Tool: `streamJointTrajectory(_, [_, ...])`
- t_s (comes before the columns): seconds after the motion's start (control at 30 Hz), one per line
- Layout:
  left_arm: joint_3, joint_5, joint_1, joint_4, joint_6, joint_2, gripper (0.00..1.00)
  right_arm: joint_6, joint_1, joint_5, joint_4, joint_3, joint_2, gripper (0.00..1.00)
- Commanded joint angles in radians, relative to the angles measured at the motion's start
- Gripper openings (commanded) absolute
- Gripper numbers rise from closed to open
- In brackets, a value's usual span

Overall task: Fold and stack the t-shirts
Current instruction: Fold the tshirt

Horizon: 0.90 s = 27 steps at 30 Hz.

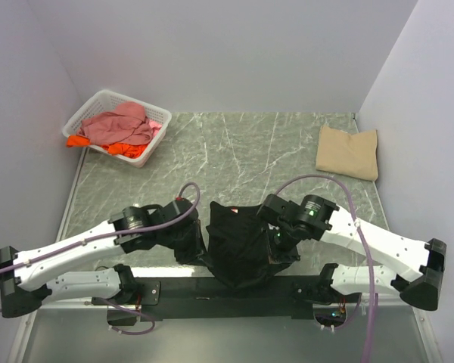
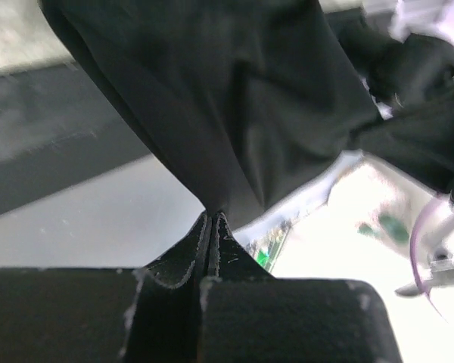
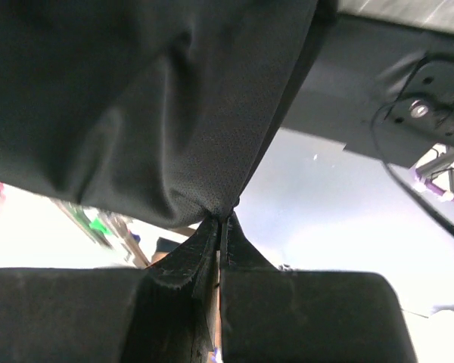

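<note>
Far left, at the back of the table (image 1: 234, 151): a white basket (image 1: 82, 112). Inside it, a pink shirt (image 1: 121, 125) heaped on top and an orange shirt (image 1: 125, 148) underneath, poking out a little over the left rim.

Closer in, the left claw (image 2: 212, 215) - squeezed tight on a bunched-up bit of the black shirt (image 1: 238, 242), with the cloth pinched right at the tips and only a thin line between the two fingers.

In the middle, near the front edge of the table, the black shirt itself. Held up between the two claws, saggy and wrinkled, drooping low in the middle. Hard to tell whether the lowest part touches the table.

Next, the right claw (image 3: 221, 219) - also squeezed tight, gripping a gathered bit of the same black shirt at its tips.

Far right, at the back and well apart from everything else: a tan shirt (image 1: 348, 153), folded into a flat square, lying on the table near the right wall.
</note>
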Motion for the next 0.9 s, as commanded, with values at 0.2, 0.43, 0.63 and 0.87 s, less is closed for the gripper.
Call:
streamJointTrajectory(0.2, [0.044,0.006,0.231,0.010,0.256,0.134,0.00,-0.100,-0.204,0.090,0.082,0.031,0.065,0.00])
streamJointTrajectory(0.43, [0.077,0.019,0.343,0.057,0.365,0.229,0.00,-0.211,-0.312,0.139,0.139,0.050,0.148,0.00])
streamJointTrajectory(0.63, [0.120,0.011,0.393,0.112,0.421,0.315,0.00,-0.266,-0.370,0.159,0.200,0.096,0.232,0.00])
streamJointTrajectory(0.87, [0.160,0.009,0.424,0.161,0.445,0.401,0.00,-0.309,-0.414,0.185,0.219,0.151,0.301,0.00])
